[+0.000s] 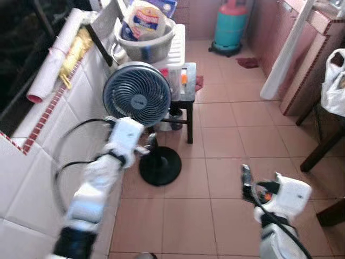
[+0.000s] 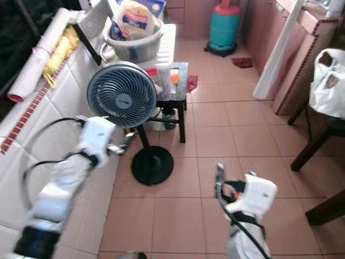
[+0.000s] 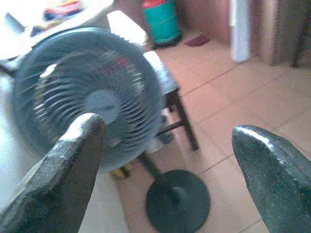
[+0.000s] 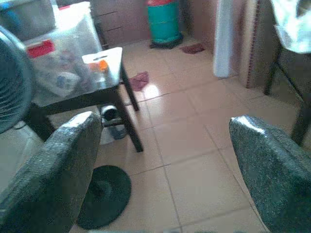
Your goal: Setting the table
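We held our left gripper (image 3: 165, 160) with fingers spread, empty, close before a grey standing fan (image 1: 137, 94) beside the tiled counter (image 1: 32, 162). Our right gripper (image 4: 160, 165), likewise spread and empty, hung over the pink floor tiles (image 1: 226, 135). No tableware could be made out.

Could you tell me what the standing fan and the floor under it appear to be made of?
The fan looks like plastic: a dark, matte, finely ribbed grille on a black round base. The floor looks like glazed ceramic tile: pinkish squares with grout lines and a bright sheen.
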You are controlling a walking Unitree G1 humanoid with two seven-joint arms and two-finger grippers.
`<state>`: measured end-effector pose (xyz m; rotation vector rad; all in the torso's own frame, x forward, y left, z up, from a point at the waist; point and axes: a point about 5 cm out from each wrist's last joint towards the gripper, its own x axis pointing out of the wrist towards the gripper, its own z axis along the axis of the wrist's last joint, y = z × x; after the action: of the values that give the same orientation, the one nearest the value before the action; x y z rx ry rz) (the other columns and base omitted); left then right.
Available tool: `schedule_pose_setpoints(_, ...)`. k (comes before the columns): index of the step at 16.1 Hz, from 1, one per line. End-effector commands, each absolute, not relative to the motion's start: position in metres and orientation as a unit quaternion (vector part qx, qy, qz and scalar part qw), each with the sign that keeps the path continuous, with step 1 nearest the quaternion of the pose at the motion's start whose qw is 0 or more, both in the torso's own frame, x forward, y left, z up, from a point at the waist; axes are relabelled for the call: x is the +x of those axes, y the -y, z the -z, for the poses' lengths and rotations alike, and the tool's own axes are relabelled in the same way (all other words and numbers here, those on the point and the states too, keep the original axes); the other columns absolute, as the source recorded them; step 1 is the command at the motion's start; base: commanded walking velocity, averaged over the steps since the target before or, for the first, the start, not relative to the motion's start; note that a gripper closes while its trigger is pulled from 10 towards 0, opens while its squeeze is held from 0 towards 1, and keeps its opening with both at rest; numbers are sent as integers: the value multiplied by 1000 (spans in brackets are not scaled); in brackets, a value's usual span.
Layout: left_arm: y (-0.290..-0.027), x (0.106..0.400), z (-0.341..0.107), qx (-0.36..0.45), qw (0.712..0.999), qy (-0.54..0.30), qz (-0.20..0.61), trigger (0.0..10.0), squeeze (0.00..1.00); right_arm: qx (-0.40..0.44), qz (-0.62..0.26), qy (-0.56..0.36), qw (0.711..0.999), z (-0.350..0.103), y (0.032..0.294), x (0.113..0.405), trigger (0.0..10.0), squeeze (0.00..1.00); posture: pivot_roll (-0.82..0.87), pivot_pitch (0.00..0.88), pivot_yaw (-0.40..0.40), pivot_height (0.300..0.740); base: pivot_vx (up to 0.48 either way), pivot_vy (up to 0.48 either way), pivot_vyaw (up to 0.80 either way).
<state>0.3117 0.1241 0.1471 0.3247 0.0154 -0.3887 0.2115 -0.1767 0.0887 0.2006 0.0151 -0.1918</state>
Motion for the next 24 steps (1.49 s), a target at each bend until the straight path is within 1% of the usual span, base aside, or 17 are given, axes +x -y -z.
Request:
schedule_pose_setpoints(1, -112, 319, -141, 159, 964, -14, 214, 10000, 0, 100, 142, 5, 985, -92, 183, 196, 10000, 0, 39, 115, 125, 740, 0, 0, 0)
schedule_pose_setpoints(2, -112, 319, -141, 159, 964, -14, 214, 10000, 0, 100, 142, 5, 985, -92, 183, 196, 10000, 0, 39, 115, 125, 740, 0, 0, 0)
schedule_pose_setpoints(3, -107, 321, -138, 156, 962, -17, 224, 10000, 0, 98, 159, 7, 982, -93, 186, 191, 10000, 0, 39, 115, 125, 740, 0, 0, 0)
schedule_pose_setpoints(4, -98, 324, -135, 158, 959, -25, 236, 10000, 0, 94, 178, 9, 980, -94, 189, 184, 10000, 0, -18, 114, 146, 740, 0, 0, 0)
schedule_pose_setpoints(6, -86, 332, -127, 164, 951, -52, 256, 10000, 0, 94, 226, 12, 969, -93, 185, 168, 10000, 0, -84, 135, 187, 740, 0, 0, 0)
schedule_pose_setpoints(8, -85, 335, -122, 180, 947, -59, 260, 10000, 0, 100, 242, 14, 965, -91, 182, 168, 10000, 0, -86, 125, 209, 740, 0, 0, 0)
schedule_pose_setpoints(11, -76, 336, -116, 188, 942, -57, 273, 10000, 0, 96, 239, 13, 966, -85, 189, 175, 10000, 0, -58, 103, 200, 740, 0, 0, 0)
schedule_pose_setpoints(12, -75, 336, -115, 189, 941, -57, 274, 10000, 0, 95, 239, 12, 966, -85, 191, 175, 10000, 0, -55, 98, 186, 740, 0, 0, 0)
schedule_pose_setpoints(14, -70, 332, -110, 178, 941, -53, 285, 10000, 0, 72, 218, 11, 973, -93, 201, 179, 10000, 0, -69, 92, 107, 740, 0, 0, 0)
schedule_pose_setpoints(15, -71, 330, -103, 172, 943, -58, 280, 10000, 0, 56, 201, 7, 978, -96, 204, 182, 10000, 0, -47, 83, 26, 740, 0, 0, 0)
schedule_pose_setpoints(17, -81, 330, -100, 162, 952, -62, 254, 10000, 0, 46, 176, 5, 983, -97, 203, 189, 10000, 0, -31, 94, 18, 740, 0, 0, 0)
schedule_pose_setpoints(19, -108, 325, -96, 156, 965, -84, 192, 10000, 0, 45, 159, 4, 986, -96, 202, 194, 10000, 0, -8, 101, 13, 740, 0, 0, 0)
schedule_pose_setpoints(20, -119, 322, -96, 156, 968, -89, 174, 10000, 0, 46, 152, 1, 987, -97, 201, 195, 10000, 0, -3, 103, 9, 740, 0, 0, 0)
schedule_pose_setpoints(21, -125, 319, -96, 158, 969, -91, 165, 10000, 0, 45, 147, 0, 988, -98, 200, 194, 10000, 0, -1, 103, 4, 740, 0, 0, 0)
schedule_pose_setpoints(22, -140, 312, -94, 163, 970, -102, 149, 10000, 0, 45, 134, -4, 990, -99, 197, 192, 10000, 0, 4, 107, -5, 740, 0, 0, 0)
schedule_pose_setpoints(24, -157, 299, -91, 163, 969, -121, 139, 10000, 0, 41, 118, -9, 992, -101, 198, 187, 10000, 0, 11, 102, -16, 740, 0, 0, 0)
